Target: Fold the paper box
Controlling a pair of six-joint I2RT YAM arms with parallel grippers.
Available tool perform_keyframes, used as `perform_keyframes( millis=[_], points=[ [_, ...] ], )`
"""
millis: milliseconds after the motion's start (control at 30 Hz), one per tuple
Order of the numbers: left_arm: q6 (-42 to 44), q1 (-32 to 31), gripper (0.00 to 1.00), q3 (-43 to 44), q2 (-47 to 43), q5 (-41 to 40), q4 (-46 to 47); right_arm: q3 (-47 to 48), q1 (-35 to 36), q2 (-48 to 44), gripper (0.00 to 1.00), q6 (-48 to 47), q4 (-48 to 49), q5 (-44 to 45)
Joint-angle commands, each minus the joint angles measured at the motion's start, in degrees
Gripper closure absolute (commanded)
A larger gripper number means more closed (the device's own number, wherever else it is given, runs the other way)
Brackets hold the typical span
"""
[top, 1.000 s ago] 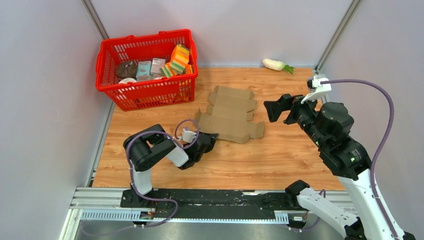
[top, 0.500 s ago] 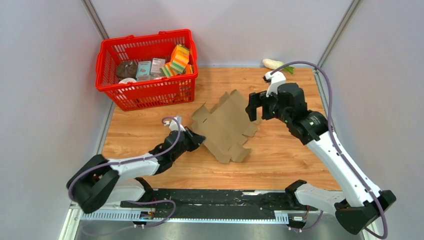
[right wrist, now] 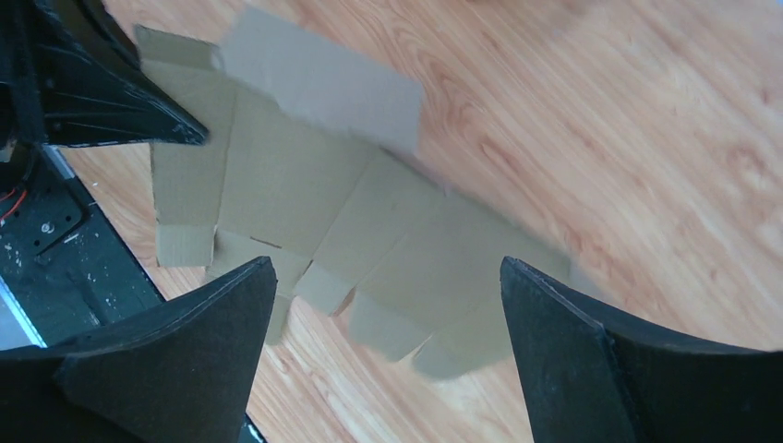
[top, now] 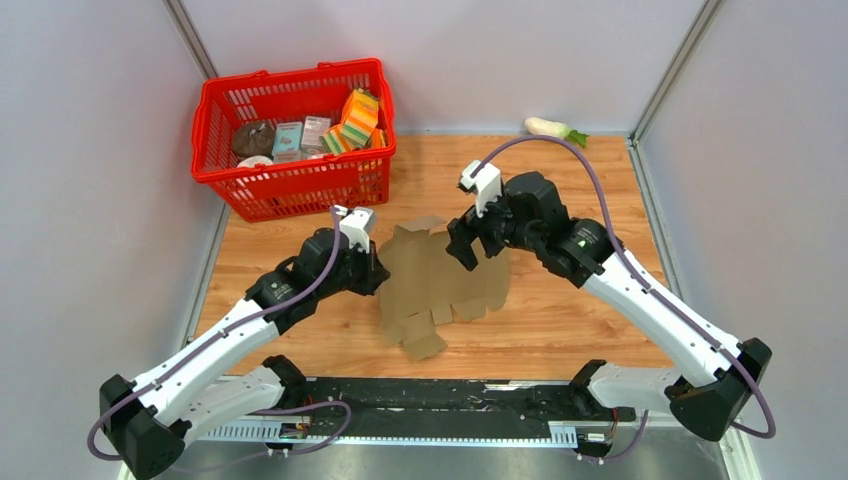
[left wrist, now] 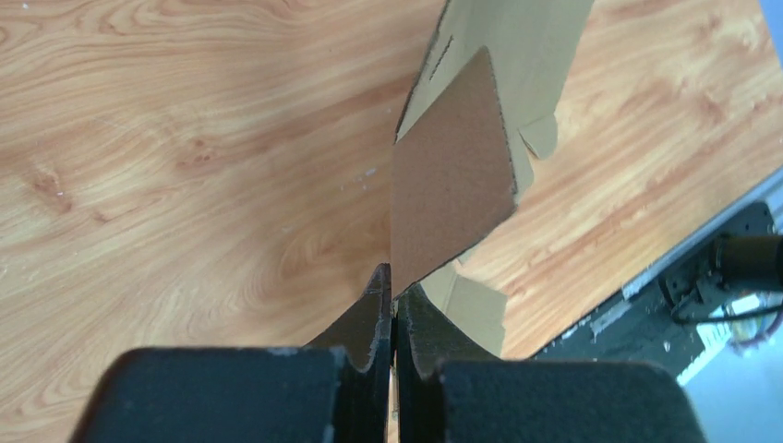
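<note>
The paper box (top: pixel 440 285) is a flat brown die-cut sheet in the middle of the wooden table, its flaps spread out. My left gripper (top: pixel 374 272) is shut on a flap at the sheet's left edge. In the left wrist view the jaws (left wrist: pixel 394 288) pinch that cardboard flap (left wrist: pixel 452 175), which rises away from them. My right gripper (top: pixel 468 248) hangs open over the sheet's far right part. In the right wrist view its fingers (right wrist: pixel 385 269) stand wide apart above the sheet (right wrist: pixel 305 185), holding nothing, and the left gripper (right wrist: pixel 102 88) shows at the upper left.
A red basket (top: pixel 290 185) with several grocery packs stands at the back left. A white radish (top: pixel 548 127) lies at the back wall. Grey walls close both sides. The black base rail (top: pixel 420 395) runs along the near edge.
The left gripper closed on the sheet's flap, and the arm rose, lifting the flap and turning the sheet. The right gripper swung left and down over the sheet.
</note>
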Motion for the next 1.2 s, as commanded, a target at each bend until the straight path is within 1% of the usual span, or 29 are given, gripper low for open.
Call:
perform_keyframes(
  millis=[0, 67, 167, 267, 333, 433, 500, 533, 567, 600, 633, 667, 700, 800, 867, 900, 967, 1000, 1067, 1100, 1133, 1167],
  points=[
    [7.98, 0.12, 1.0, 5.04, -1.5, 7.05, -9.33, 7.65, 3.59, 2.09, 0.1, -9.77, 3.01, -1.05],
    [8.26, 0.12, 1.0, 6.18, -1.76, 7.68, -10.12, 11.24, 3.59, 3.68, 0.16, -12.58, 0.2, -0.34],
    [7.99, 0.12, 1.0, 6.63, -2.29, 7.68, -11.27, 10.74, 3.85, 4.21, 0.2, -16.01, 1.24, -3.92],
    [7.03, 0.12, 1.0, 6.54, -2.64, 8.91, -11.36, 8.63, 6.22, 3.25, 0.19, -19.17, 1.33, -5.69],
    [6.59, 0.12, 1.0, 6.63, -2.64, 10.14, -11.62, 6.52, 9.29, 2.37, 0.15, -20.67, 1.59, -5.52],
    [6.41, 0.12, 1.0, 6.8, -2.38, 11.37, -11.97, 5.29, 13.6, 2.19, 0.11, -22.17, 3.25, -2.55],
    [6.5, 0.12, 1.0, 6.72, -2.46, 12.42, -11.71, 4.94, 16.23, 3.24, 0.1, -22.7, 5.01, 1.67],
    [6.5, 0.12, 1.0, 6.54, -2.64, 12.69, -11.62, 4.41, 17.12, 3.68, 0.11, -23.14, 7.37, 4.12],
    [6.5, 0.12, 1.0, 6.45, -2.73, 12.87, -11.62, 3.63, 18.0, 4.29, 0.12, -23.66, 9.74, 11.54],
    [6.32, 0.12, 1.0, 6.37, -3.25, 12.78, -11.62, 2.83, 18.96, 4.74, 0.18, -24.8, 13.6, 14.31],
    [6.24, 0.04, 1.0, 6.28, -3.52, 12.87, -11.62, 2.48, 19.15, 5.26, 0.22, -25.33, 13.9, 15.73],
    [6.06, 0.12, 1.0, 6.28, -3.78, 13.04, -11.71, 2.56, 19.41, 6.22, 0.28, -26.03, 13.9, 17.31],
    [5.97, 0.12, 1.0, 6.19, -4.39, 13.39, -11.8, 2.65, 19.5, 6.58, 0.37, -26.22, 14.07, 18.11],
    [5.97, 0.12, 1.0, 5.84, -5.45, 14.18, -11.18, 1.51, 19.59, 7.02, 0.47, -27.36, 15.83, 18.04],
    [5.97, 0.12, 1.0, 5.57, -5.72, 14.1, -10.83, 1.68, 19.5, 7.64, 0.51, -28.41, 14.96, 16.63],
    [6.06, 0.12, 1.0, 5.66, -5.8, 14.19, -10.74, 1.68, 19.5, 7.81, 0.58, -28.5, 14.78, 16.8],
    [6.15, 0.12, 1.0, 5.75, -5.45, 14.88, -10.57, 1.25, 19.5, 7.99, 0.66, -28.42, 16.18, 18.72],
    [6.15, 0.12, 1.0, 5.84, -5.28, 15.15, -10.48, 1.24, 19.59, 8.08, 0.74, -28.5, 16.53, 19.26],
    [5.71, 0.12, 1.0, 5.92, -4.93, 14.8, -10.48, 1.51, 19.5, 7.91, 0.83, -28.15, 16.27, 19.7],
    [5.36, 0.12, 1.0, 6.1, -4.84, 14.63, -10.74, 1.77, 19.5, 7.9, 0.94, -27.98, 16.01, 19.44],
    [5.01, 0.04, 0.9, 6.54, -5.01, 14.02, -11.09, 2.03, 19.59, 7.73, 1.0, -27.71, 15.31, 19.09],
    [4.4, 0.12, 0.85, 6.8, -5.27, 12.01, -12.05, 2.04, 19.59, 7.29, 1.0, -26.41, 15.3, 19.44]
  ],
)
